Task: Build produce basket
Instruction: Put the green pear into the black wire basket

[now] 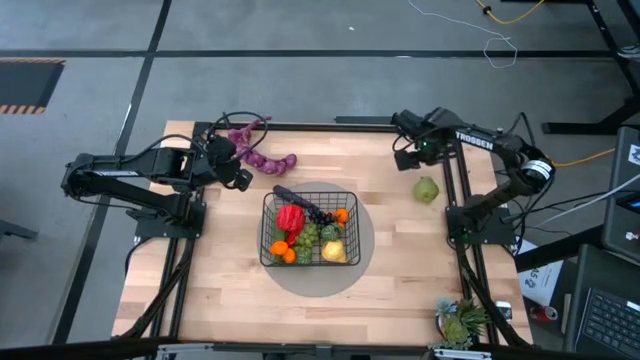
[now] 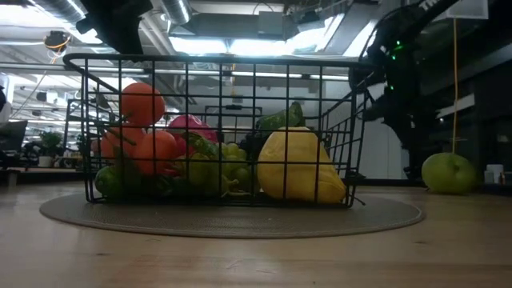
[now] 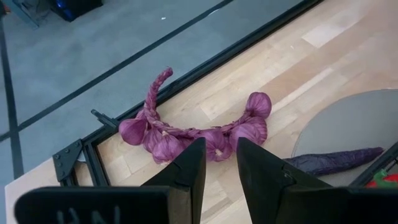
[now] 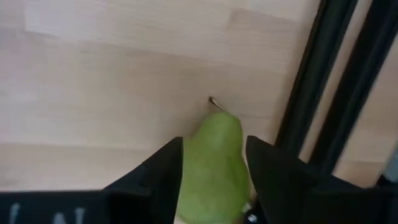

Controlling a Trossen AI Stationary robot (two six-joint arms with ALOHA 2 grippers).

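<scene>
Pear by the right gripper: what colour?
Green pear, clearest in the right wrist view.

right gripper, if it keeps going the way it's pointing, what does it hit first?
Most likely the pear: it lies straight ahead of the open right gripper, between the fingers. Whether they already touch it is unclear; past it is bare table.

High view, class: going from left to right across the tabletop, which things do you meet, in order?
Left gripper → purple braided string of toy garlic bulbs → black wire-grid basket of toy produce on a round grey mat → right gripper → green toy pear → spiky green potted plant.
</scene>
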